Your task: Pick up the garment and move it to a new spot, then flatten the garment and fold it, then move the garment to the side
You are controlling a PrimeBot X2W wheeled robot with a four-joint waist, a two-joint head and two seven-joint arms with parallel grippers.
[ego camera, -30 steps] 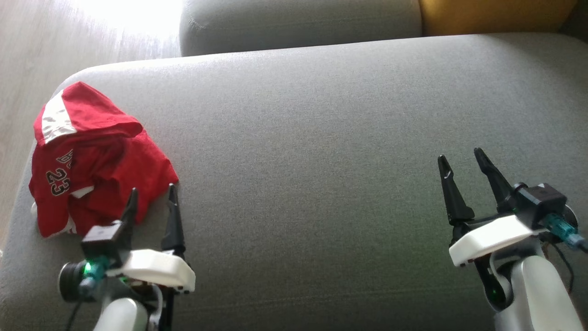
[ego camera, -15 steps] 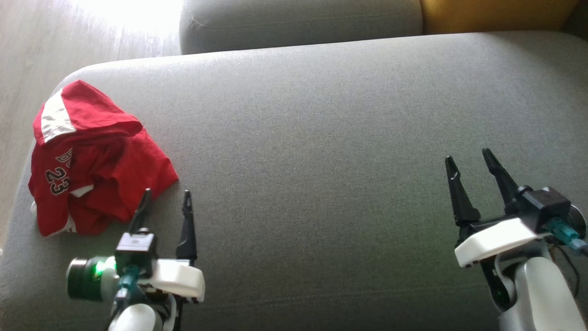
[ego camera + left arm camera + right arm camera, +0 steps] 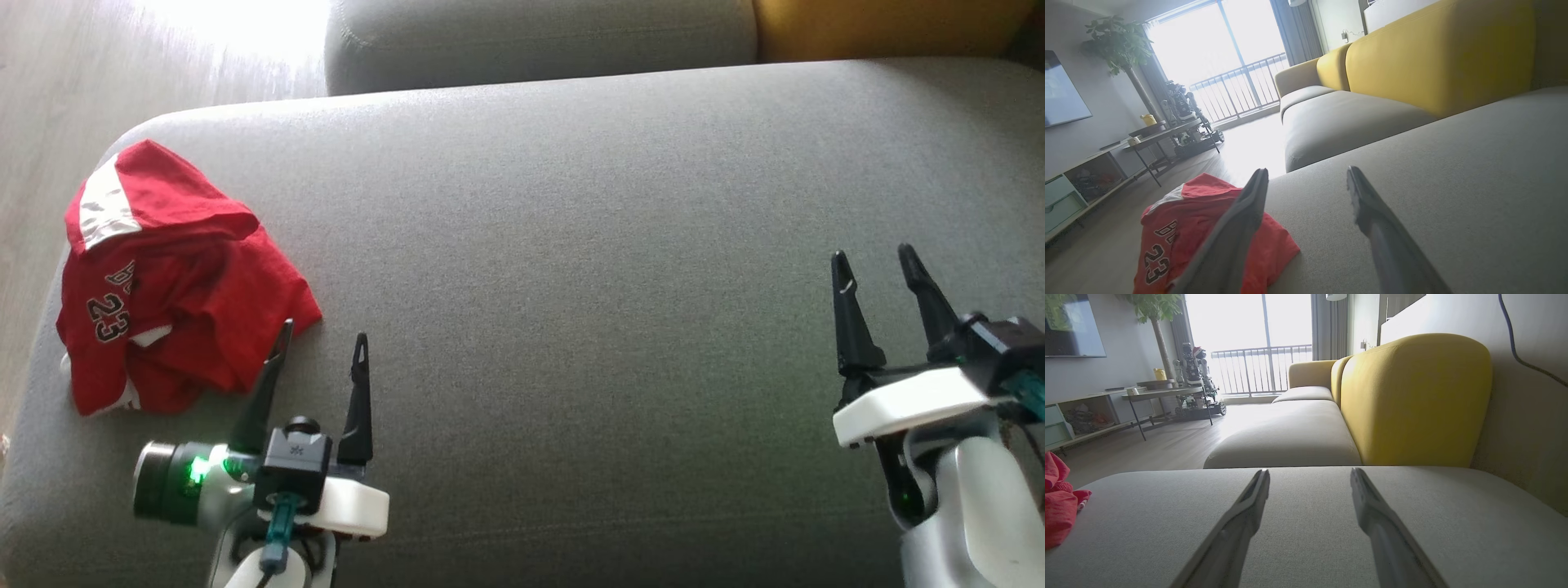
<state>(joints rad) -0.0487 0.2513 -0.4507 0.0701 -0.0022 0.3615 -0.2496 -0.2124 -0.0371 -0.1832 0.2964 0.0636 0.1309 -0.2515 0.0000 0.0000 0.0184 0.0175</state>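
The garment (image 3: 175, 273) is a crumpled red jersey with white panels and the number 23, heaped at the left end of the grey seat cushion (image 3: 571, 245). My left gripper (image 3: 322, 331) hovers open just off the garment's right corner, its left finger overlapping the red cloth's edge in the head view, nothing between the fingers. In the left wrist view the garment (image 3: 1180, 228) lies behind the left finger (image 3: 1237, 228). My right gripper (image 3: 873, 253) stands open and empty far to the right over bare cushion. In the right wrist view the garment (image 3: 1061, 498) shows at the left edge.
The cushion's left edge drops to a pale wood floor (image 3: 49, 98). Another grey cushion (image 3: 539, 33) and a yellow backrest (image 3: 890, 28) lie behind. Across the room stand a low table (image 3: 1163, 134), a shelf unit and a potted tree (image 3: 1118, 45).
My left gripper has shifted right and slightly down the view, off the garment's lower edge. My right gripper has moved right and a little up. The garment lies as before.
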